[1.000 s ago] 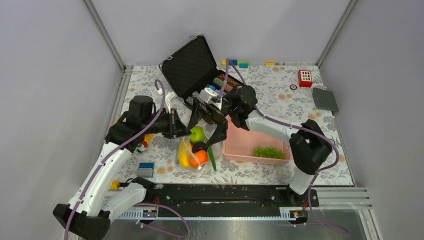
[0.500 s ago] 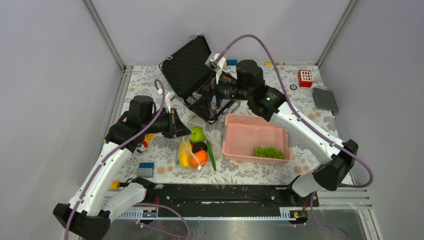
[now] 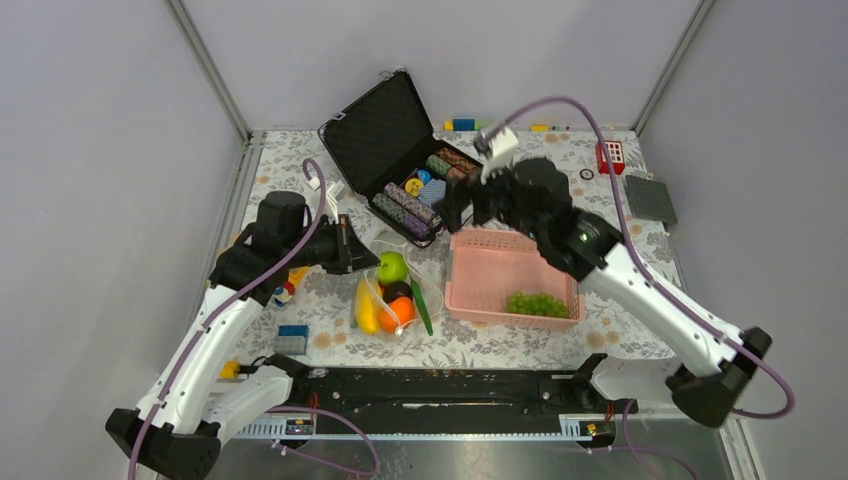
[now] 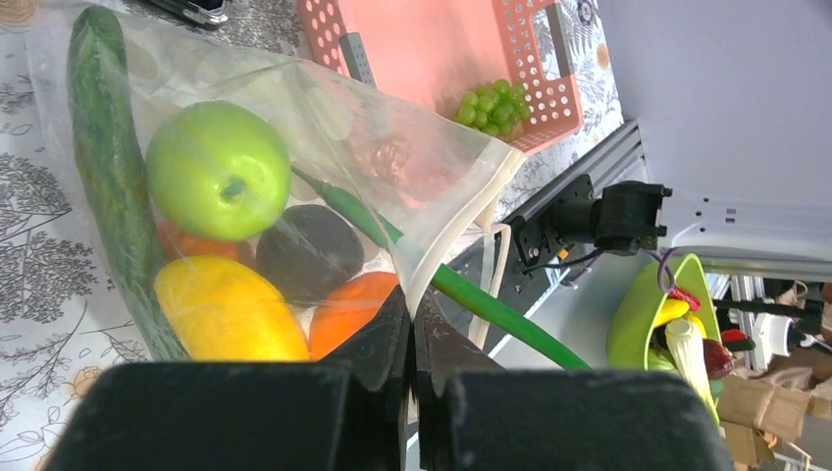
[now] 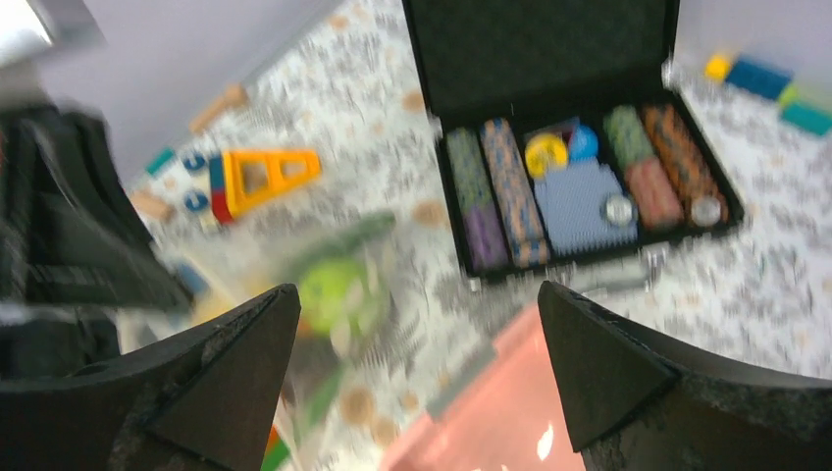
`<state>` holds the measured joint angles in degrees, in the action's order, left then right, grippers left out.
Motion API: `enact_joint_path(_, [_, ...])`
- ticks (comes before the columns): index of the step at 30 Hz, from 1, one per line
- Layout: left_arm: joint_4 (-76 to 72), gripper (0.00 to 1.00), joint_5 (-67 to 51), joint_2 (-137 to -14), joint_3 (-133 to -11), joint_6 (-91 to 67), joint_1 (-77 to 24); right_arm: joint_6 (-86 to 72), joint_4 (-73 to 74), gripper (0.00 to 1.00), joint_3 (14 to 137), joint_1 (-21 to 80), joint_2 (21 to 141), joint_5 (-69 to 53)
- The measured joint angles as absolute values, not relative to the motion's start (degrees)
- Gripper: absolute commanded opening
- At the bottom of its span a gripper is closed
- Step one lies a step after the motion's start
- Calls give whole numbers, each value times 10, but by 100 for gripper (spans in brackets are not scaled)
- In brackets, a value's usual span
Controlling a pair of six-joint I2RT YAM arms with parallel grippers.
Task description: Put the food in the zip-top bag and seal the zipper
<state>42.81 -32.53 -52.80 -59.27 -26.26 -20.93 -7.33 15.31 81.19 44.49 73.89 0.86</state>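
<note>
Zip-top bag [image 4: 432, 162] lies on the counter [image 3: 600, 215] just left of the pink basket [image 3: 510, 236], near the front edge. Seen through the clear plastic: green apple [image 4: 218, 169], dark round fruit [image 4: 309, 250], yellow banana [image 4: 226, 309], orange fruit [image 4: 348, 312] and a dark green cucumber [image 4: 103, 147] along one side. The long green pod [image 4: 491, 314] sticks out past the bag's edge. Green grapes [image 3: 538, 303] are apart from the rest, resting in the basket's near right corner.

Left claw [image 4: 410, 314] is closed, pinching the bag's edge between its fingers.

Right claw [image 5: 417, 363] is spread wide and holds nothing. In the overhead view it hangs above the basket's far left corner, beside the open black chip case [image 3: 385, 135]. Its wrist view is blurred; the case and apple are recognisable, finer detail is not.
</note>
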Motion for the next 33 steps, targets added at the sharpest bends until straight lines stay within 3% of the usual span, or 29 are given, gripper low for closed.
enact_joint_path(3, [429, 0, -308, -520, -593, -267, -209, -70, 164, 100, 695, 470, 659, 29])
enact_joint_path(13, [436, 0, -269, -511, -593, -270, -209, 4, 195, 94, 517, 663, 523, 101])
enact_joint_path(18, [437, 0, -267, -511, -593, -271, -209, 92, 137, 88, 444, 713, 483, 108])
enact_joint_path(27, [436, 0, -270, -511, -593, -273, -209, 227, -40, 81, 337, 721, 483, 3])
enact_joint_path(31, [436, 0, -274, -511, -593, -273, -209, 261, -90, 70, 354, 722, 522, -43])
enact_joint_path(33, [436, 0, -276, -511, -593, -273, -209, 268, -107, 55, 357, 722, 534, -64])
